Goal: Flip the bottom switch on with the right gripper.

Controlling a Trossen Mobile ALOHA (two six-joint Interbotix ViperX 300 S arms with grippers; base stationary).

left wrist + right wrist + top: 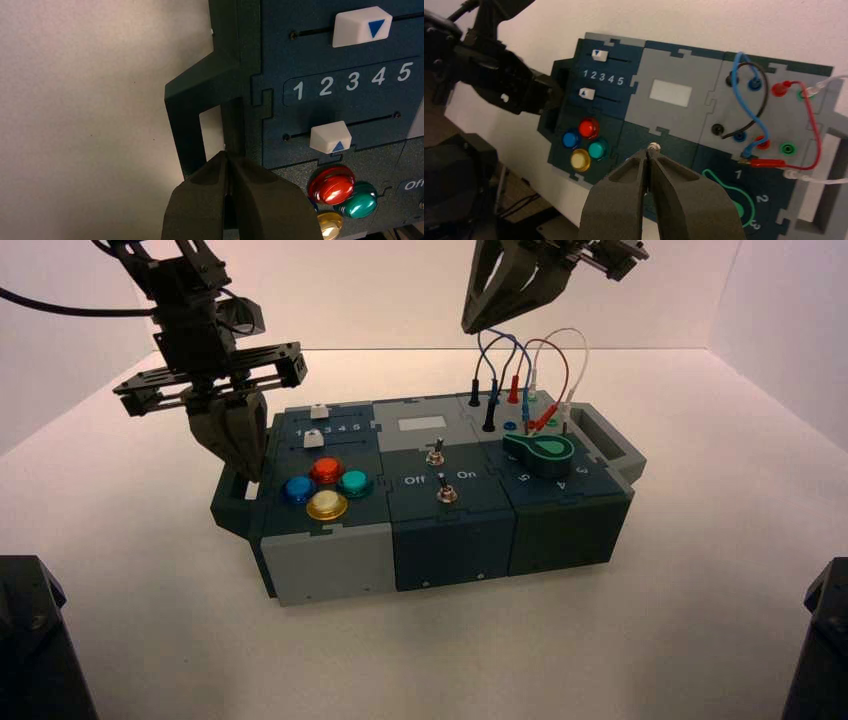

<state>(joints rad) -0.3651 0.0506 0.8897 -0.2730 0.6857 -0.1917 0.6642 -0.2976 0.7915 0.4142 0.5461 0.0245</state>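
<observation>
Pale tabletop lies under the box. The right gripper is above the box, its fingers together and holding nothing. The bottom switch is at the box's front middle. The left gripper, also closed, is at the box's left handle.

Robotics lab setup, robot arms, button-and-switch box, pale tabletop

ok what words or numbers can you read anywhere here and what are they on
"1 2 3 4 5": on the box between the two white sliders
"Off": on the dark panel beside the green button, near the toggles
"On": same panel, right of "Off" in the high view
"1", "2", "3": beside the green rotary knob
"4", "5": also around that knob, in the high view
No brand can be read
</observation>
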